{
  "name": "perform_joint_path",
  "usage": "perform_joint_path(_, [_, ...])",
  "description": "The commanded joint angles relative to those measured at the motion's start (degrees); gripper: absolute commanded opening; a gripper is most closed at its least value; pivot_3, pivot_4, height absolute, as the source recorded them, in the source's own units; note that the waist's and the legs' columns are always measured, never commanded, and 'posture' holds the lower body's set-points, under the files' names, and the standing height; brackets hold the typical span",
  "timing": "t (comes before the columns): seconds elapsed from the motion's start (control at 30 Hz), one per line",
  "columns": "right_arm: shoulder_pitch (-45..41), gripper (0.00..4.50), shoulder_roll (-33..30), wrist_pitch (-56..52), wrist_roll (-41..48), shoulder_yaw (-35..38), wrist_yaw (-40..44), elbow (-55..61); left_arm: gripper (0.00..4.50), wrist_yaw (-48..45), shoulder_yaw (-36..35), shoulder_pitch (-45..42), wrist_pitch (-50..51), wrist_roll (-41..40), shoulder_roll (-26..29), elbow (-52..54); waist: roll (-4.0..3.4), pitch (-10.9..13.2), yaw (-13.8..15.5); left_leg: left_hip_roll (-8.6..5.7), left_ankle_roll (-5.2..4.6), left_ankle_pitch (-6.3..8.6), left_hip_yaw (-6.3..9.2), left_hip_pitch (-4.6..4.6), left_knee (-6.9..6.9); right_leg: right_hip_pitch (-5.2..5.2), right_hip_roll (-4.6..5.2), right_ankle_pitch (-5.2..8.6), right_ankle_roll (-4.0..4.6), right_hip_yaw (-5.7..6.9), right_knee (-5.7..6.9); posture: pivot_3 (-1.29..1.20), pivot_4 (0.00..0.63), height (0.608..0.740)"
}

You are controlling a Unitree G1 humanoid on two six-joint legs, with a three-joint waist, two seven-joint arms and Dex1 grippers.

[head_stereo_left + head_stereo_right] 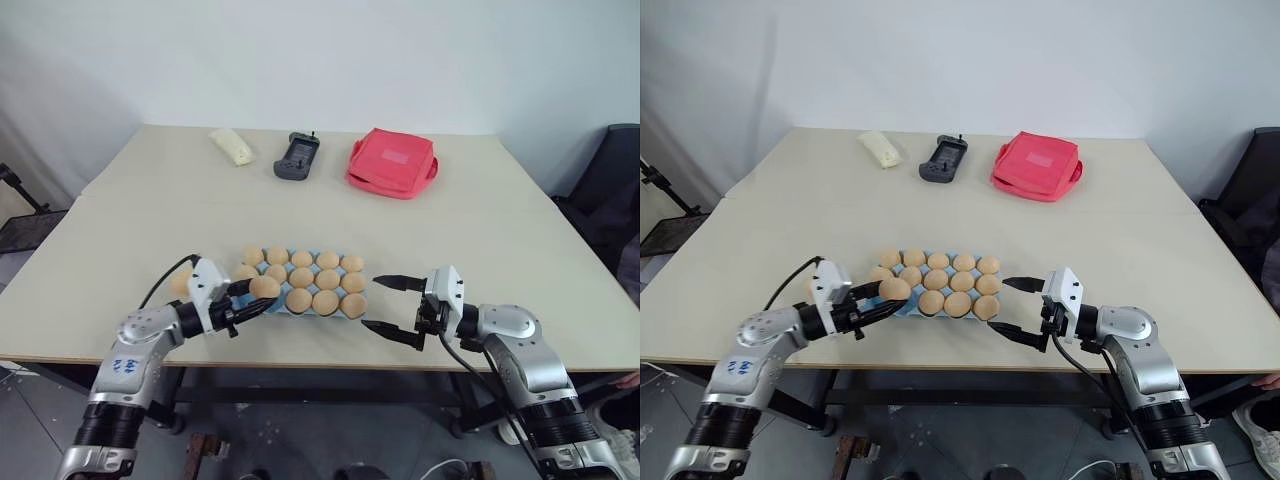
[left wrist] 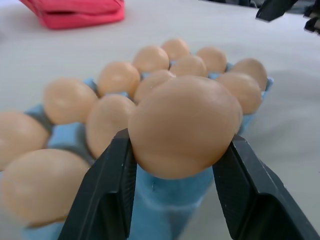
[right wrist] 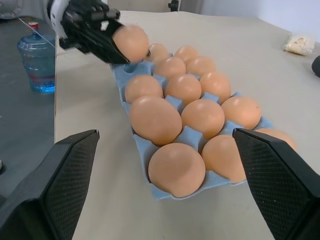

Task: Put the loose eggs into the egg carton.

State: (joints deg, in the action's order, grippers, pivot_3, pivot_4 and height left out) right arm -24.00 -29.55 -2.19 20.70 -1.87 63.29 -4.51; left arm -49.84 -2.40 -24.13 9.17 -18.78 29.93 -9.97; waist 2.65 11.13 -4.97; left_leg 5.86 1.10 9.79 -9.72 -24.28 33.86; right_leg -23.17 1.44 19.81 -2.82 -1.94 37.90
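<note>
Left gripper (image 1: 262, 297) clamps an egg (image 1: 264, 287) at the egg carton (image 3: 131, 75)'s 8 o'clock corner. Right gripper (image 1: 389, 304) gapes wide at its 3 o'clock

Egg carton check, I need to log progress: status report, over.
Left gripper shut on an egg, over the egg carton near-left corner. Right gripper open, empty, beside carton. Nothing in the way.

The light blue egg carton (image 1: 300, 300) lies flat near the table's front edge, its cups holding tan-orange eggs (image 1: 314, 272). One egg (image 1: 264, 287), pinched between black fingers, sits over the carton's 8 o'clock corner.
</note>
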Motion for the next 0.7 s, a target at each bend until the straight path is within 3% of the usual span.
perform_joint_path(0.03, [0.78,4.5,-0.21,0.88,0.96,1.31,-0.58,3.42,2.58,-0.59,-1.07,-0.51,-0.96,-0.02,0.69,0.23,0.0,0.0,0.01,0.0,0.0,0.0,0.0,0.0,0.0,-0.01,0.0,0.0,0.0,-0.01,0.0,0.0,0.15,0.74])
perform_joint_path(0.2, [1.67,4.5,-0.34,0.61,1.25,1.48,-0.93,4.43,4.07,-2.12,-5.28,3.81,-0.54,-2.44,3.99,4.6,0.0,0.0,-0.14,0.08,0.0,0.0,-0.03,0.0,-0.01,-0.01,0.01,0.0,0.0,-0.03,0.01,0.0,0.15,0.74])
perform_joint_path(0.4, [1.51,4.5,-0.26,1.25,1.98,1.46,0.56,3.81,4.07,-3.87,-14.1,13.53,1.33,-6.36,10.04,10.3,0.0,0.0,-0.24,0.13,0.04,0.05,-0.02,0.0,-0.04,-0.01,0.05,0.01,0.01,-0.01,-0.01,0.0,0.15,0.74])
perform_joint_path(0.47, [0.72,4.5,0.29,1.5,2.28,1.23,1.02,3.08,4.42,-3.92,-17.26,17.98,3.97,-8.29,11.43,12.0,-0.01,0.0,-0.35,0.12,0.03,0.06,-0.01,0.0,-0.05,-0.01,0.09,0.02,0.04,0.01,-0.02,0.0,0.15,0.74])
perform_joint_path(0.53, [-0.07,4.5,0.88,1.8,2.43,0.82,1.41,2.59,4.48,-2.59,-20.54,22.58,4.62,-9.01,11.51,13.7,-0.01,0.01,-0.52,0.1,0.02,0.08,0.01,0.01,-0.1,-0.01,0.14,0.1,0.18,0.02,-0.05,0.0,0.15,0.74])
perform_joint_path(0.7, [-1.44,4.5,2.34,2.68,3.97,0.34,4.1,1.69,4.48,3.75,-30.25,33.74,1.93,-10.0,5.73,15.21,0.01,0.0,-1.1,0.1,-0.01,0.1,0.02,0.01,-0.16,0.02,0.21,0.24,0.45,0.02,-0.13,0.0,0.15,0.74])
